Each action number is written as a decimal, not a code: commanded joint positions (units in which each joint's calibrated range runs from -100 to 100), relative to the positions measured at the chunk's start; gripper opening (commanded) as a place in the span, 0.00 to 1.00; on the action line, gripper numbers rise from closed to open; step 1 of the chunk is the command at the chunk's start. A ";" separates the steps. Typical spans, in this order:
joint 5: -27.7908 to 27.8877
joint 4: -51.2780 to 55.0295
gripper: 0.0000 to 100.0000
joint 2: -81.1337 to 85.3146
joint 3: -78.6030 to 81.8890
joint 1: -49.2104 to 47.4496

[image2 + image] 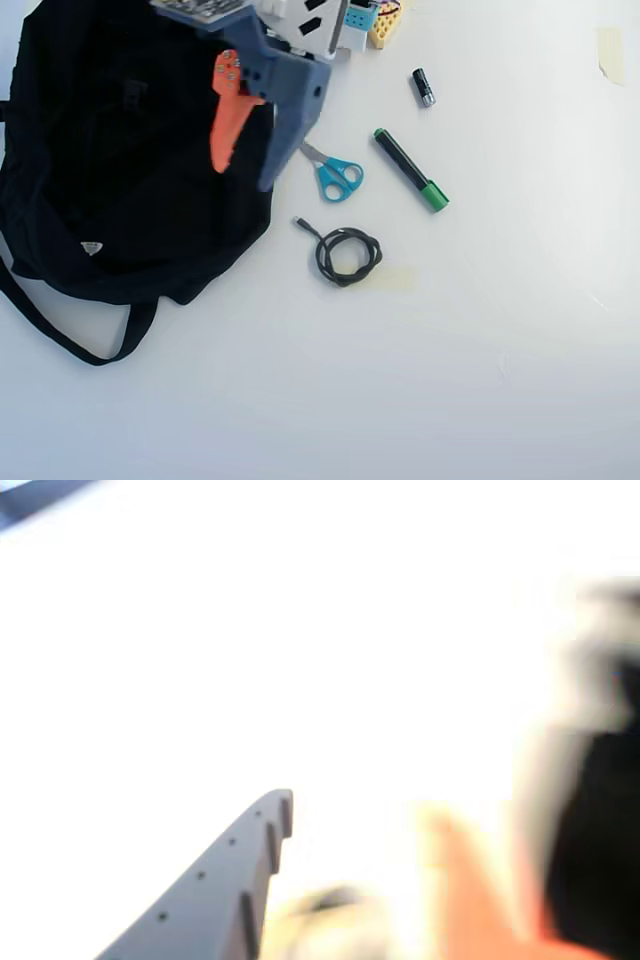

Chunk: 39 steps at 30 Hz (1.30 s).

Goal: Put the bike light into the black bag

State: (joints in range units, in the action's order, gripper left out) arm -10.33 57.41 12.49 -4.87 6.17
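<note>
The large black soft fabric bag (120,170) lies on the left of the white worktop (480,350) in the overhead view, rumpled, with a small pale triangular label (91,248) near its lower edge and one long black strap (70,340) looping out below it. The bike light cannot be made out in either view. The gripper (245,165) hangs over the bag's right part, one orange finger (226,120) and one blue-grey finger (280,130) spread apart with nothing visible between them. To the right lie one pair of teal-handled scissors (335,175), one green-capped black marker (410,170), one coiled black cable (345,255) and one short black cylinder (424,87). The wrist view is washed out and blurred.
</note>
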 commanded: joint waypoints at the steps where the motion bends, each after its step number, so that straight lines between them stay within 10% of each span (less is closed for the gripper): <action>1: -0.16 0.30 0.02 5.02 -1.59 -8.49; 12: 0.68 17.10 0.02 23.19 9.91 -10.44; 24: 6.29 -3.06 0.02 48.09 54.02 -15.30; 39: 11.90 -3.40 0.02 85.10 96.52 -15.15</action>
State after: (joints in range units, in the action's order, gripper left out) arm 1.34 54.66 92.86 87.66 -9.26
